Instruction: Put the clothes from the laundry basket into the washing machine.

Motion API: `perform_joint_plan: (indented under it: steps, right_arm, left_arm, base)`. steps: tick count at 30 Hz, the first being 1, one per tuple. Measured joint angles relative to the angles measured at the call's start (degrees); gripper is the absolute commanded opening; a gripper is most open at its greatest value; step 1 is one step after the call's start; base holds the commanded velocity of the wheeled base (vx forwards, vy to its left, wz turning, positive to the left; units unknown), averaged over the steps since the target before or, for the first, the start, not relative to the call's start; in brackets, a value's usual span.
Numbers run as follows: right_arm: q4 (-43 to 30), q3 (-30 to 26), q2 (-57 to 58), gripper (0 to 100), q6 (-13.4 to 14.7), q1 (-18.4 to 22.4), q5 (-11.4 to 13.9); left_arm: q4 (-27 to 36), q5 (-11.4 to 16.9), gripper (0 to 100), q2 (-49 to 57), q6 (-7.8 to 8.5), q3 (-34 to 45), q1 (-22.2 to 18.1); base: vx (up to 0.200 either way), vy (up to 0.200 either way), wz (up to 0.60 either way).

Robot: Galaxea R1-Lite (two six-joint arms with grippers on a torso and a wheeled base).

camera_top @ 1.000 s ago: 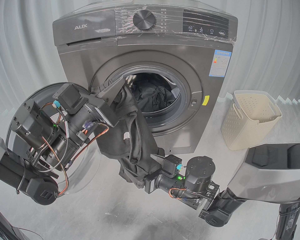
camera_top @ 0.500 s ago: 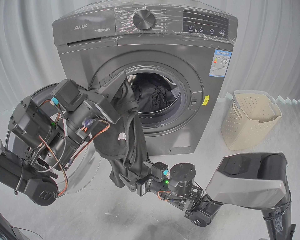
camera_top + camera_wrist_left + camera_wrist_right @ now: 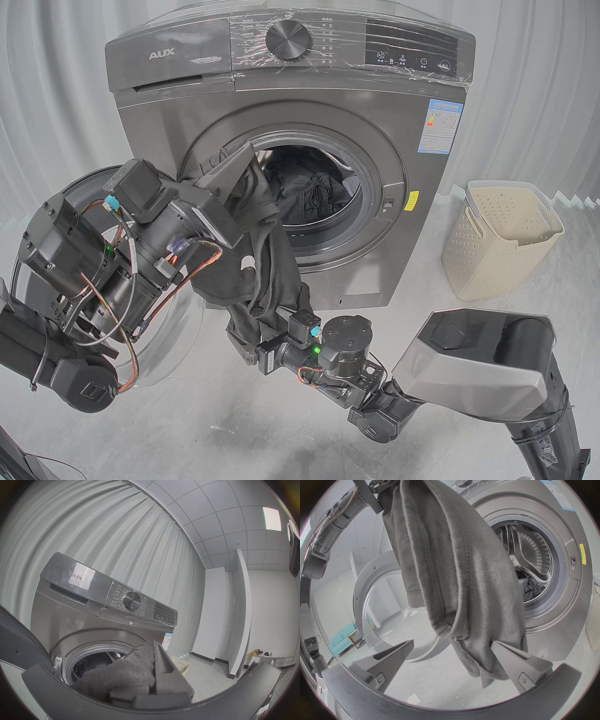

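Head view: left gripper (image 3: 232, 164) is clamped on a floppy dark garment (image 3: 265, 275) at the mouth of the washing machine (image 3: 350, 112), mid-loading, with the right gripper (image 3: 249, 345) down by its hem (image 3: 240, 326). Left wrist view: the pinched cloth looks fuzzy. Right wrist view: that gripper gapes wide with the stitched hem between its fingers, so next it probably should close and feed it into the ribbed drum (image 3: 537, 558).
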State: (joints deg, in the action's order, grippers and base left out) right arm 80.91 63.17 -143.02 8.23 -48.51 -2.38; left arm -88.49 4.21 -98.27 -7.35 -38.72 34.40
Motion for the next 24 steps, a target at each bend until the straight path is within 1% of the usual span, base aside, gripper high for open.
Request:
perform_joint_plan:
  steps: [3, 9, 10, 13, 16, 24]
  right_arm:
    - [-0.57, 2.56, -1.16, 100, 0.13, -0.02, -0.57]
    - [-1.34, 9.07, -3.73, 100, 0.80, 1.01, -2.95]
    - [-1.45, 9.98, -4.12, 0, 0.99, 1.16, -3.58]
    - [-1.60, 12.37, -5.11, 0, 1.56, 1.68, -5.19]
    - [-1.78, 13.48, -5.57, 0, 1.84, 2.18, -5.64]
    - [-1.51, 13.67, -5.50, 0, 2.55, 3.33, -5.83]
  left_arm:
    - [0.00, -0.33, 0, -0.10, 0.02, -0.17, 0.05]
    - [0.06, -1.04, 0, -0.10, -0.44, -1.28, 0.05]
    - [0.06, -1.37, 0, -0.10, -0.63, -1.57, 0.05]
    - [0.11, -2.00, 0, -0.10, -2.00, -2.35, 0.11]
    - [0.17, -2.33, 0, -0.02, -3.21, -2.73, 0.49]
    - [0.20, -2.90, 0, 0.00, -3.54, -3.17, 0.62]
  base:
    - [0.000, 0.000, 0.00]
    - [0.000, 0.000, 0.00]
    - [0.000, 0.000, 0.00]
    - [0.000, 0.000, 0.00]
    - [0.000, 0.000, 0.00]
    - [0.000, 0.000, 0.00]
